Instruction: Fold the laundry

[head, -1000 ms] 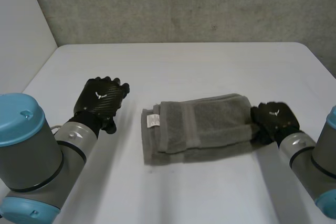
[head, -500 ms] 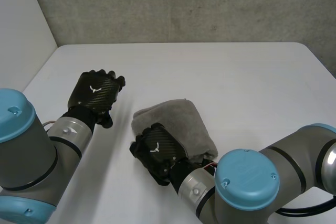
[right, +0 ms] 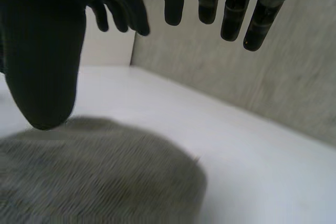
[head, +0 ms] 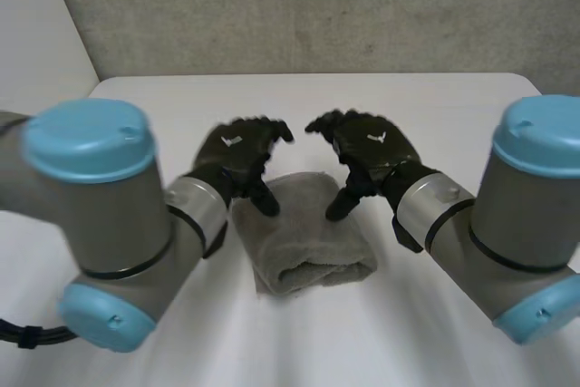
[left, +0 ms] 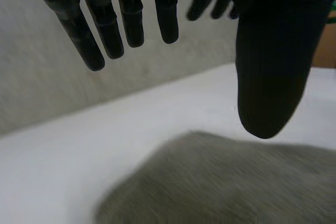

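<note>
Both my hands are open, fingers relaxed, holding nothing. Left hand (head: 237, 153) and right hand (head: 367, 153) hover side by side above the far end of the folded grey towel (head: 304, 242), which lies mid-way across the white table (head: 435, 106).

I am looking down on a white surface (head: 435, 106) that is spreading wide before me, its far corners rounding off. A grey towel (head: 304, 233) is lying directly on it, about midway between its sides and toward my edge. The towel is sitting folded into a thick, compact bundle, with its rolled fold facing me.
</note>
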Tool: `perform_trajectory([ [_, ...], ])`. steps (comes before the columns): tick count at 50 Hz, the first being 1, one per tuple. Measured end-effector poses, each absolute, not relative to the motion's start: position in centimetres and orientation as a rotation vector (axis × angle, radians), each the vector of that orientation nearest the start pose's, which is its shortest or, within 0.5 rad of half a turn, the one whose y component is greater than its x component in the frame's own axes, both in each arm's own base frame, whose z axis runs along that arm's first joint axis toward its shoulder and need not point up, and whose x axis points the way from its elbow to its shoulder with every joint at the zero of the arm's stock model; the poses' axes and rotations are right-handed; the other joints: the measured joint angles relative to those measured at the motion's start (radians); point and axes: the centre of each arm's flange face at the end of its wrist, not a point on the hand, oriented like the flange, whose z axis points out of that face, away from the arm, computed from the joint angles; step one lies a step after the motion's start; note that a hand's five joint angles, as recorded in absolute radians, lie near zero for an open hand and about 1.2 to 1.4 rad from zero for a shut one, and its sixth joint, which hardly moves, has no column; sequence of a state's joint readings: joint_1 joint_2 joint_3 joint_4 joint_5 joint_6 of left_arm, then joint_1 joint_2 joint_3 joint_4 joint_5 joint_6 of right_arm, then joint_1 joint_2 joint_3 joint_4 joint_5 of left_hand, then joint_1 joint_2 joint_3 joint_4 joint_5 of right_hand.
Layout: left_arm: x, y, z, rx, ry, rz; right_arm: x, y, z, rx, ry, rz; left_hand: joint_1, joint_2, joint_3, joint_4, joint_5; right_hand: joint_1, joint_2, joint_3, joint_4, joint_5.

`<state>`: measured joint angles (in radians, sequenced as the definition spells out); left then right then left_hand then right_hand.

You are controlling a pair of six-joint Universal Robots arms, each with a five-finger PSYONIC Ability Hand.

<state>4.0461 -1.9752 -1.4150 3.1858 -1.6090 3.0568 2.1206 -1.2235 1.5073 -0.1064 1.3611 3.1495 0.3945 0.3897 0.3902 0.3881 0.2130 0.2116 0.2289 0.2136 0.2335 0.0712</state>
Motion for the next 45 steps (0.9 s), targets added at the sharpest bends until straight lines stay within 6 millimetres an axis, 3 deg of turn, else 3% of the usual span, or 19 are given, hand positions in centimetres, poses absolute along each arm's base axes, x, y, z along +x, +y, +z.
perform_trajectory([
  [5, -34.1, -21.5, 18.4, 0.77, 2.877, -1.925, 32.3, -23.9, 18.9, -0.797, 2.065, -1.459, -0.014, -0.012, -0.013, -0.012, -0.012, 0.0, 0.0, 0.0, 0.0, 0.0],
  [12, -33.0, -22.0, 13.8, 0.642, 2.843, -1.702, 32.7, -24.7, 14.3, -0.953, 2.16, -1.375, -0.062, -0.062, -0.062, -0.06, -0.063, 0.0, 0.0, 0.0, 0.0, 0.0],
  [17, -32.2, -22.0, 12.8, 0.622, 2.789, -1.646, 32.7, -24.9, 13.2, -1.048, 2.17, -1.392, -0.093, -0.087, -0.087, -0.084, -0.087, -0.005, 0.0, 0.0, 0.0, -0.002],
  [20, -31.9, -21.9, 13.2, 0.64, 2.753, -1.654, 32.6, -25.1, 13.6, -1.097, 2.164, -1.44, -0.108, -0.103, -0.103, -0.1, -0.103, -0.016, 0.0, 0.0, 0.0, -0.002],
  [26, -31.9, -21.9, 16.4, 0.654, 2.689, -1.776, 32.1, -25.9, 16.0, -1.099, 2.172, -1.589, -0.115, -0.113, -0.112, -0.112, -0.116, -0.016, 0.0, 0.0, 0.0, -0.004],
  [30, -31.9, -22.0, 20.9, 0.618, 2.622, -1.965, 31.3, -26.6, 19.1, -1.038, 2.173, -1.738, -0.115, -0.113, -0.112, -0.112, -0.116, -0.016, 0.0, 0.0, 0.0, -0.004],
  [33, -31.9, -21.9, 22.5, 0.599, 2.597, -2.03, 31.1, -26.8, 20.1, -1.015, 2.165, -1.782, -0.115, -0.114, -0.112, -0.112, -0.116, -0.016, 0.0, 0.0, 0.0, -0.004],
  [34, -31.7, -21.9, 24.6, 0.572, 2.561, -2.114, 30.7, -27.1, 22.0, -0.973, 2.142, -1.855, -0.115, -0.114, -0.112, -0.112, -0.116, -0.016, 0.0, 0.0, 0.0, -0.004],
  [36, -31.5, -21.8, 25.9, 0.555, 2.538, -2.165, 30.4, -27.3, 23.2, -0.947, 2.124, -1.898, -0.115, -0.114, -0.112, -0.112, -0.116, -0.016, 0.0, 0.0, 0.0, -0.004],
  [41, -30.3, -21.9, 30.3, 0.493, 2.446, -2.293, 29.0, -28.0, 28.5, -0.832, 2.029, -2.081, -0.115, -0.114, -0.112, -0.112, -0.116, -0.016, 0.0, 0.0, 0.0, -0.004],
  [45, -28.2, -22.4, 33.5, 0.464, 2.395, -2.327, 27.3, -28.1, 33.2, -0.738, 1.944, -2.231, -0.115, -0.114, -0.112, -0.112, -0.116, -0.016, 0.0, 0.0, 0.0, -0.004],
])
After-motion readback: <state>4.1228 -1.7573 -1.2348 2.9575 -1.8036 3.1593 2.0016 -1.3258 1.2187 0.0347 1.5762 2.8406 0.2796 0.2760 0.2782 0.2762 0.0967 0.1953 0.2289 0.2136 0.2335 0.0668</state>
